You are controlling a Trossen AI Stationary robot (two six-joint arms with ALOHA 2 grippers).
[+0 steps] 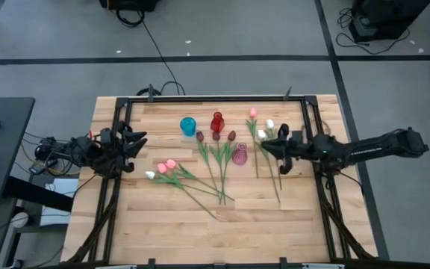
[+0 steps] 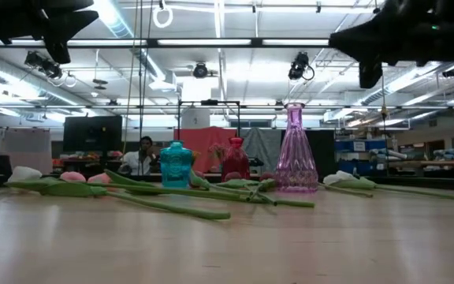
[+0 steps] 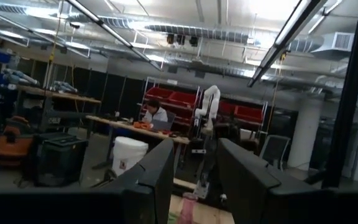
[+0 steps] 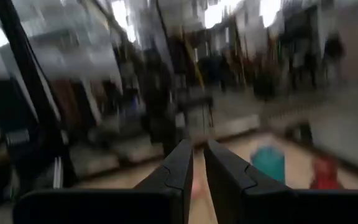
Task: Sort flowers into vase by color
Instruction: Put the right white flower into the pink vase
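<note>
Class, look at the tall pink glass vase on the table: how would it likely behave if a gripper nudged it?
The tall pink glass vase probably tips easily: narrow neck, small flared base. Being glass, it may slide on the smooth wooden table and break if toppled.

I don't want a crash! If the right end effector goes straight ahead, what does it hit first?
Probably the pink vase, nearest in its line. But the right end effector hangs high, so it might pass over.
</note>
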